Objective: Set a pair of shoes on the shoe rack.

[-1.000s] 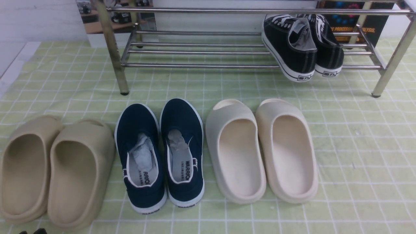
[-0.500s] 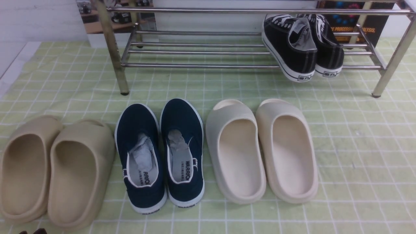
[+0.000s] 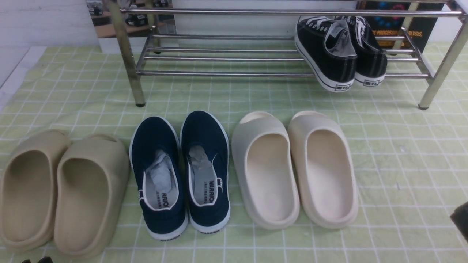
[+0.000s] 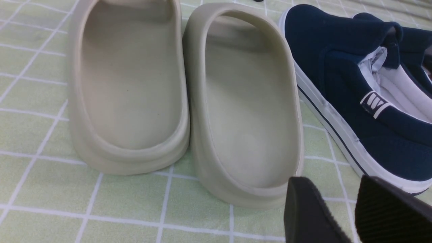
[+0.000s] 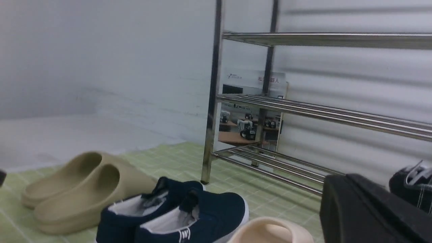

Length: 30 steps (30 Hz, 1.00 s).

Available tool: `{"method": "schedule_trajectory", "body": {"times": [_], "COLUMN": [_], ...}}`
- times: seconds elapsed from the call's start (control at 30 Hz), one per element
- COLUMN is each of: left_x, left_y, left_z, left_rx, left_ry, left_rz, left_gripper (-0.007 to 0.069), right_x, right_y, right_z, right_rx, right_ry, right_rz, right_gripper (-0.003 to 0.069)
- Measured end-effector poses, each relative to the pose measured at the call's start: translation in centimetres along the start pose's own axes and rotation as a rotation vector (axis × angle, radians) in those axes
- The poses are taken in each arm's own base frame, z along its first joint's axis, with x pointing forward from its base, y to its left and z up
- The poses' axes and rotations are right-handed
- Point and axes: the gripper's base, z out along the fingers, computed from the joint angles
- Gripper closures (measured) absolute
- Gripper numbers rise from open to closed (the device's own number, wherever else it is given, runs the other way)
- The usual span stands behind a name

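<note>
The two black canvas sneakers (image 3: pixel 327 51) with white soles lie side by side on the right end of the steel shoe rack's (image 3: pixel 226 73) lowest shelf, heels overhanging the front bar and tilted down. One sneaker (image 5: pixel 411 189) and the rack (image 5: pixel 303 111) also show in the right wrist view. My left gripper (image 4: pixel 332 184) is open and empty, low over the cloth between a tan slide and a navy slip-on; its tips peek in at the front view's lower left (image 3: pixel 36 260). My right gripper (image 5: pixel 341 180) is shut and empty, at the front view's right edge (image 3: pixel 461 219).
On the green checked cloth (image 3: pixel 402 146) in front of the rack stand a row of tan slides (image 3: pixel 58 190), navy slip-ons (image 3: pixel 181 171) and cream slides (image 3: pixel 294 168). A white wall and a poster (image 3: pixel 402 33) stand behind the rack.
A dark part of my right gripper has come into the front view at the right edge. The shoes, the rack and the left gripper's tips have not moved.
</note>
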Motion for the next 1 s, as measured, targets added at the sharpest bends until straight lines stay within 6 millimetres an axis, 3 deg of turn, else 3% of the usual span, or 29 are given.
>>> {"method": "schedule_trajectory", "body": {"times": [0.13,0.17,0.23,0.33,0.43,0.6,0.8,1.0], "left_x": [0.0,0.0,0.0,0.0,0.0,0.0,0.0,0.0], "left_y": [0.0,0.0,0.0,0.0,0.0,0.0,0.0,0.0], "left_z": [0.0,0.0,0.0,0.0,0.0,0.0,0.0,0.0], "left_rx": [0.0,0.0,0.0,0.0,0.0,0.0,0.0,0.0], "left_ry": [0.0,0.0,0.0,0.0,0.0,0.0,0.0,0.0], "left_rz": [0.0,0.0,0.0,0.0,0.0,0.0,0.0,0.0], "left_gripper": [0.0386,0.0386,0.0386,0.0386,0.0386,0.0386,0.0386,0.0386], "right_x": [0.2,0.2,0.3,1.5,3.3,4.9,4.9,5.0], "right_y": [0.0,-1.0,-1.7,-3.8,-4.3,-3.9,-3.8,-3.5], "right_z": [-0.7,-1.2,-1.7,-3.3,-4.4,-5.2,-5.1,-4.9], "right_rx": [0.044,0.19,0.294,0.636,0.779,0.8,0.749,0.731], "right_ry": [0.031,0.044,0.048,0.124,0.278,0.503,0.554,0.543], "right_rz": [-0.142,-0.144,-0.101,0.16,0.308,0.311,0.227,0.273], "right_gripper": [0.0647,0.0645,0.0644,0.0643,0.064,0.0636,0.0633,0.0634]}}
